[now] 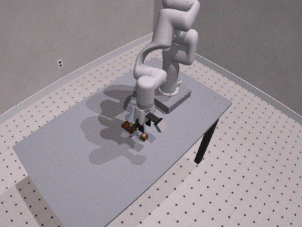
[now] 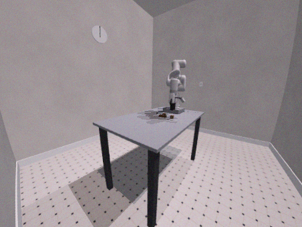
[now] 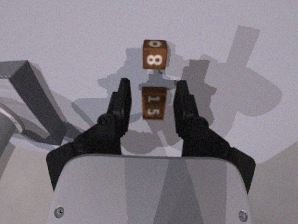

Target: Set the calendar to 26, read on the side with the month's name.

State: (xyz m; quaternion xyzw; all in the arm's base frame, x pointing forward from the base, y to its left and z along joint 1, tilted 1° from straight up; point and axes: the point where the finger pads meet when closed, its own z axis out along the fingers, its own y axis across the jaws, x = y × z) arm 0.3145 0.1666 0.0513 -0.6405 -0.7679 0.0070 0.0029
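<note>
A brown cube lies on the table; the wrist view shows an 8 on its side and a 0 on top. The brown tray lies to its left in the top view, with a second cube at it. In the wrist view that cube shows a 1 and a 5; the tray's outline is hard to tell there, and no month name is readable. My gripper is partly open and empty, above the table near both cubes.
The table carries the arm's grey base block behind the gripper. Shadows of the arm fall across the tray and cubes. The table's front edge lies beyond the loose cube in the top view.
</note>
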